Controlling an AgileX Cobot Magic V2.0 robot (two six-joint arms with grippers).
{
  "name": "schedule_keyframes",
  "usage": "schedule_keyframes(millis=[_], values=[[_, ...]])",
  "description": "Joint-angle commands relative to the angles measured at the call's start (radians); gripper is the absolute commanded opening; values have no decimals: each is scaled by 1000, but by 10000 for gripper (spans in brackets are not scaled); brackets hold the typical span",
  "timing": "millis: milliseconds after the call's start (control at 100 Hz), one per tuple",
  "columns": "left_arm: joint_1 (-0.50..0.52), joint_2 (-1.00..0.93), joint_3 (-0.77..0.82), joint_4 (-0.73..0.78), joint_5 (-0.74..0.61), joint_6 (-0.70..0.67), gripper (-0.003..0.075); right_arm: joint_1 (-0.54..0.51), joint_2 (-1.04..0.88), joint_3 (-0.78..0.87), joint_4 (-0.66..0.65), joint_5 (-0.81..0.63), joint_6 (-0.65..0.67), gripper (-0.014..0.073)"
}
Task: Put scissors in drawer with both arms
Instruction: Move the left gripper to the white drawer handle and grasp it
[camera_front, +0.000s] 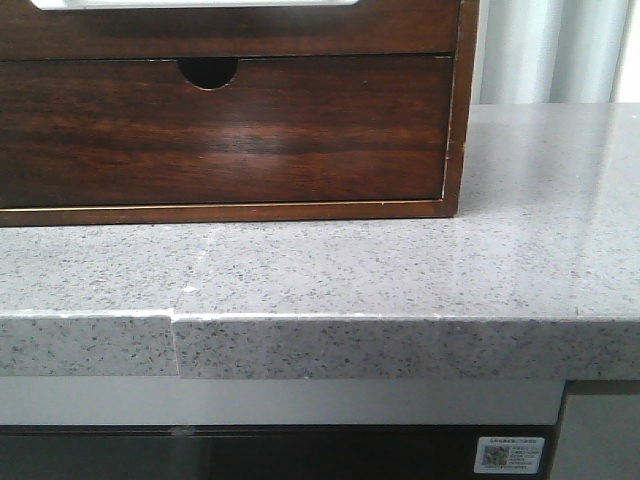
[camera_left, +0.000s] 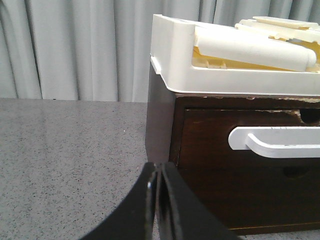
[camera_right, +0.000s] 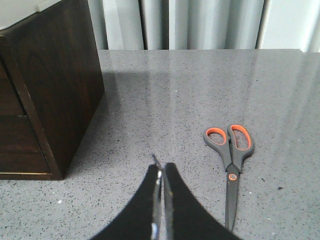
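Observation:
The scissors (camera_right: 231, 160), grey with orange-lined handle loops, lie flat on the speckled grey counter in the right wrist view, blades toward the camera. My right gripper (camera_right: 162, 167) is shut and empty, a short way beside them. The drawer (camera_front: 250, 30) is the upper one of a dark wooden chest and looks closed; only its lower part and a strip of its white handle show in the front view. It also shows in the left wrist view (camera_left: 210, 130). My left gripper (camera_left: 159, 167) is shut and empty near the chest's corner. Neither gripper shows in the front view.
The lower drawer (camera_front: 220, 130) with a half-round notch is closed. A white tray (camera_left: 175, 65) holding pale items sits on the chest. The chest's side (camera_right: 55, 85) stands near my right gripper. The counter's front edge (camera_front: 320, 345) is close. Curtains hang behind.

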Motion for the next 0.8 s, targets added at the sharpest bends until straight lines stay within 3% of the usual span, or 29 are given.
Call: schedule_keyframes(millis=[0,520,660,730,790], values=[[2,16,-35,-14,-69,1,-20,-7,17,-38,-12,-68,-6,-69],[2,16,-35,-35,-69,1,-20,-7,17,-38,-12,-65,-6,-56],[2,16,-35,-13,-76,1,6,-7,17,-38,-12,-72,-6,107],[2,16,-35,25,-76,1,115,-7,17,-38,-16,-72,-6,249],[2,16,-35,60,-76,1,272,-7,17,-38,-21,-72,-6,373]])
